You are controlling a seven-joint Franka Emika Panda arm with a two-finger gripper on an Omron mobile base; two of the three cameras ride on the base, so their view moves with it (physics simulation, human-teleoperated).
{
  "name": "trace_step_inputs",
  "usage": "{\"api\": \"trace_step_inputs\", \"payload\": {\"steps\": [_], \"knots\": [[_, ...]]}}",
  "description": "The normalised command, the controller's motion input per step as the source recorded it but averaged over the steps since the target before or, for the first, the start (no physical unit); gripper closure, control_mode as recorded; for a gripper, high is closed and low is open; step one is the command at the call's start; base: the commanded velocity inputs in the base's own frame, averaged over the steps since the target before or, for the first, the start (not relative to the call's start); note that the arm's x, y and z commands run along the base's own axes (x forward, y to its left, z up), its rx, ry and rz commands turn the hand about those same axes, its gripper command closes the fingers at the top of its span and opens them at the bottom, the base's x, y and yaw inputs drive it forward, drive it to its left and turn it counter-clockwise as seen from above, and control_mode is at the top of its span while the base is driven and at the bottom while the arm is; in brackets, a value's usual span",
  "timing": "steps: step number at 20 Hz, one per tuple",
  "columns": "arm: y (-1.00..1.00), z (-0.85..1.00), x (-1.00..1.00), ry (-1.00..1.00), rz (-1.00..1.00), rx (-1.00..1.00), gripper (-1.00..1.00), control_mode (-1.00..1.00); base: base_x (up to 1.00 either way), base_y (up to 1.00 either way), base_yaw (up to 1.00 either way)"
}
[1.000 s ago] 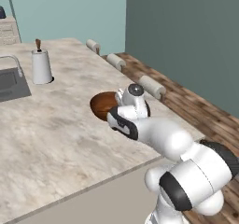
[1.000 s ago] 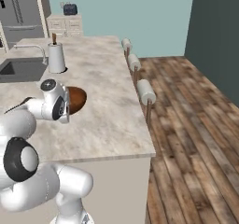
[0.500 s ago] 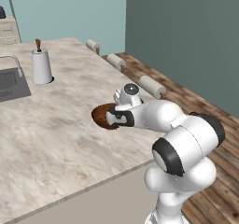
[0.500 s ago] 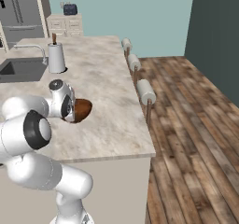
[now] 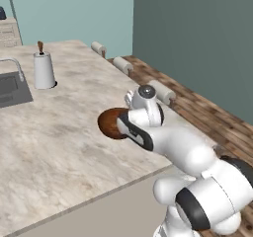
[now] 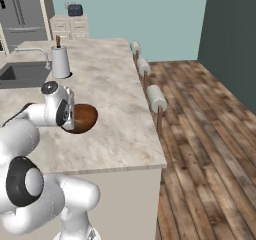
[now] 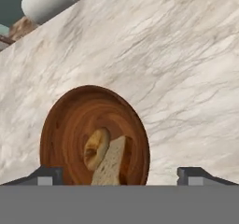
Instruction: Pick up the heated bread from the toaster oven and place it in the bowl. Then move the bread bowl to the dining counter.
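The dark reddish-brown wooden bowl [image 7: 93,134] rests on the marble dining counter [image 5: 59,147], close to its front right corner. Inside it lies the bread [image 7: 96,148], a golden roundish piece leaning against a tan slice. My gripper [image 7: 120,177] is at the bowl's near side, open, its fingertips [image 7: 44,176] spread wide, one by the bowl's left rim and one over bare marble on the right. In the base views my hand covers part of the bowl [image 5: 109,122] [image 6: 84,118]. The toaster oven is out of view.
A white paper-towel holder [image 5: 43,70] and a sink [image 5: 12,90] stand farther back on the counter. Cushioned stools [image 6: 156,98] line the counter's right edge over the wood floor. The counter's front edge [image 6: 100,166] runs just below the bowl.
The bowl came slightly nearer the counter's front edge, then held still while my hand kept moving. My arm's elbow has swung down and to the side.
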Motion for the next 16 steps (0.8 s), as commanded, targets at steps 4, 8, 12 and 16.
{"api": "trace_step_inputs", "payload": {"steps": [4, 8, 12, 16], "knots": [[-0.44, 0.53, -1.00, -0.10, 0.00, 0.05, -1.00, -1.00, 0.00, 0.00, 0.00], [-0.19, 0.00, -1.00, -0.12, 0.00, 0.00, -1.00, -1.00, 0.00, 0.00, 0.00], [-0.14, 0.00, -1.00, -0.10, 0.00, 0.00, -1.00, -1.00, 0.00, 0.00, 0.00], [-0.15, 0.12, -1.00, -0.42, 0.00, -0.04, -1.00, -1.00, 0.00, 0.00, 0.00]]}}
